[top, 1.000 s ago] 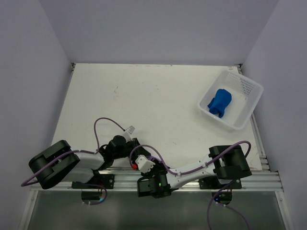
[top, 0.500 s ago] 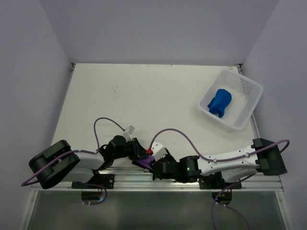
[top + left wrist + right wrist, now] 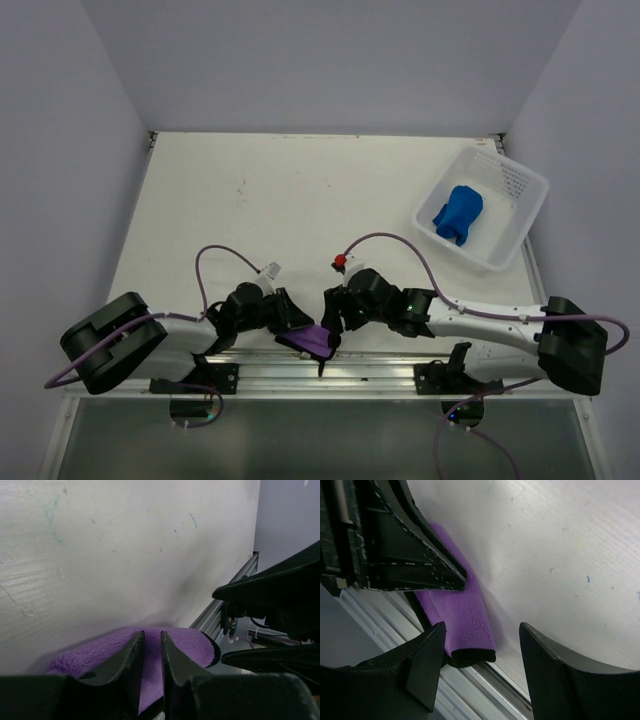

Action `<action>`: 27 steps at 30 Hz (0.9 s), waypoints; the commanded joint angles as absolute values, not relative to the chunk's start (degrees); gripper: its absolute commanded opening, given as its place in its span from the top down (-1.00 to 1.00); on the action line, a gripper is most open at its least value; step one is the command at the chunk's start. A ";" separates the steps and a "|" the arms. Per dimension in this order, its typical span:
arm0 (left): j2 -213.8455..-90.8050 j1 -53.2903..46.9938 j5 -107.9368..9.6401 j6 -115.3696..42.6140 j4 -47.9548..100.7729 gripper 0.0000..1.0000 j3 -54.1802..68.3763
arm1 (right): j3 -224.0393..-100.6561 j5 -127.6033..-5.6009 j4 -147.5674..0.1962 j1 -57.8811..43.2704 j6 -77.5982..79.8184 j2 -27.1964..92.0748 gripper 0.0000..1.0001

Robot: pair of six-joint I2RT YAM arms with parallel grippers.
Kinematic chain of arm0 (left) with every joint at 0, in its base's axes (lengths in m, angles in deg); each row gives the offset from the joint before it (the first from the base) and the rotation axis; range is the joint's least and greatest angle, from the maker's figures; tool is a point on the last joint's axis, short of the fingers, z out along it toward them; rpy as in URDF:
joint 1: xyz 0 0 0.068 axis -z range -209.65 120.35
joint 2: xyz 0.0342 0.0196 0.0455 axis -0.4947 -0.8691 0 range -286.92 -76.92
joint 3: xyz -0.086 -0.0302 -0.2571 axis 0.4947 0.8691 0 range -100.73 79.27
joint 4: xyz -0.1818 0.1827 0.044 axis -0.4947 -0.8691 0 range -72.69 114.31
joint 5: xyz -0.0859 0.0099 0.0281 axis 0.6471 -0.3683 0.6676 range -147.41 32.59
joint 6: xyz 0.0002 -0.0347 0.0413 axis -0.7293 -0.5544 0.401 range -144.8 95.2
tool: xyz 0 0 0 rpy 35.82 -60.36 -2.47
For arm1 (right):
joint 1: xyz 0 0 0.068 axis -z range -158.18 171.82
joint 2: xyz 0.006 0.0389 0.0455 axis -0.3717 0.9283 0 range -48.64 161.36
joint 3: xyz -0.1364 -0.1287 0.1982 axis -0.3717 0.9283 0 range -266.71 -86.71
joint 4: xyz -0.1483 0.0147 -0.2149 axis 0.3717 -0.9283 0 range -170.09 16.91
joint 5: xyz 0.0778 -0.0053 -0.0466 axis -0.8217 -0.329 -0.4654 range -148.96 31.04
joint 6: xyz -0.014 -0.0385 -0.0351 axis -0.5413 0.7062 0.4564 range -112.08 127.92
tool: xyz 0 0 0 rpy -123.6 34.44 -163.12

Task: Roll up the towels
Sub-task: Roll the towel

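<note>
At the near edge of the desk [image 3: 300,200] we see the left pincer [image 3: 298,324] pinching the purple towel [image 3: 312,341] (dark-trimmed), the right pincer [image 3: 332,323] spread just beside it. Far right, the blue towel [image 3: 459,214] lies in a white basket [image 3: 511,180].
</note>
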State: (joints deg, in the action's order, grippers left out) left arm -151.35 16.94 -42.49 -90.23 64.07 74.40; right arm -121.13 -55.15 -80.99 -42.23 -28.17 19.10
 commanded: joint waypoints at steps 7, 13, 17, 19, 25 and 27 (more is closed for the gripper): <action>-149.96 16.93 -46.60 -87.20 56.21 0.52 78.12 | -115.90 -71.18 -66.95 -40.40 -33.11 27.73 -0.23; -149.60 16.93 -46.86 -86.94 55.60 0.52 77.86 | -111.85 -72.23 -63.60 -40.49 -34.61 28.79 -0.09; -149.60 16.85 -47.13 -86.67 55.24 0.52 77.34 | -110.80 -71.44 -63.86 -40.40 -34.18 28.09 0.09; -149.60 16.93 -47.04 -86.50 54.98 0.52 77.07 | -110.18 -71.18 -63.51 -40.49 -33.74 27.82 0.16; -149.43 16.93 -47.04 -85.97 53.75 0.52 75.58 | -110.27 -69.95 -63.60 -40.49 -32.34 26.42 0.71; -148.99 16.93 -47.65 -85.01 51.74 0.52 73.83 | -109.66 -68.46 -63.86 -40.58 -31.11 24.41 0.88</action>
State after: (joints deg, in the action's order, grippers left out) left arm -148.84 16.94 -43.37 -89.64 61.30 74.49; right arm -110.85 -70.25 -63.29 -40.42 -33.42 27.54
